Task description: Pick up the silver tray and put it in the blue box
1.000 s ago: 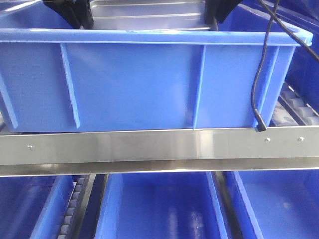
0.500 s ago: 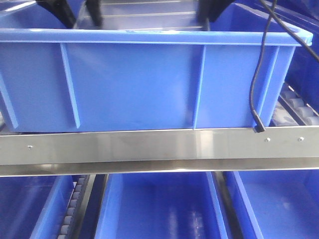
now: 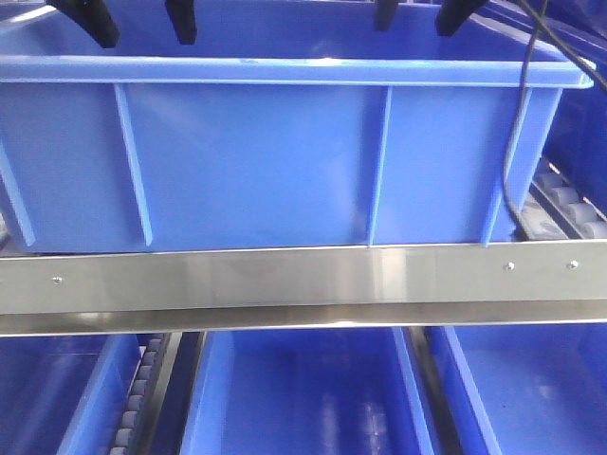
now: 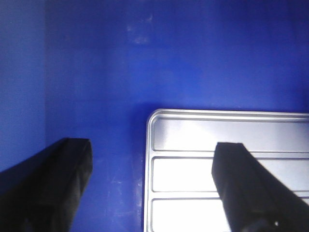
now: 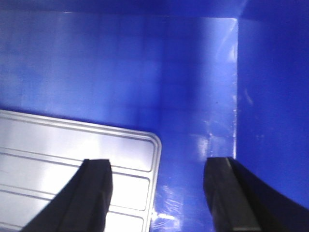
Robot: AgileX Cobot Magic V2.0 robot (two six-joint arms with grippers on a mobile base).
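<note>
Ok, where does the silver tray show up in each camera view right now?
Front view: not visible, hidden behind the blue box wall.
Left wrist: silver tray lower right, on the box floor.
Right wrist: silver tray lower left, on the floor.
Shared landmark: the blue box.

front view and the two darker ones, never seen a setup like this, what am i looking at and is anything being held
This is a two-armed robot, and each arm ends in a two-fingered gripper. The front view looks from outside at the long side of the blue box, which sits on a metal rail with more blue crates below. The black tips at the top are the left gripper and the right gripper, above the box rim.

The other two pictures come from cameras on the wrists, looking down into the box. Both show the silver tray, lying flat on the box floor. The black shapes at the bottom are gripper fingers. Both grippers are spread open with nothing between them, so nothing is held: the tray is already in the box.
</note>
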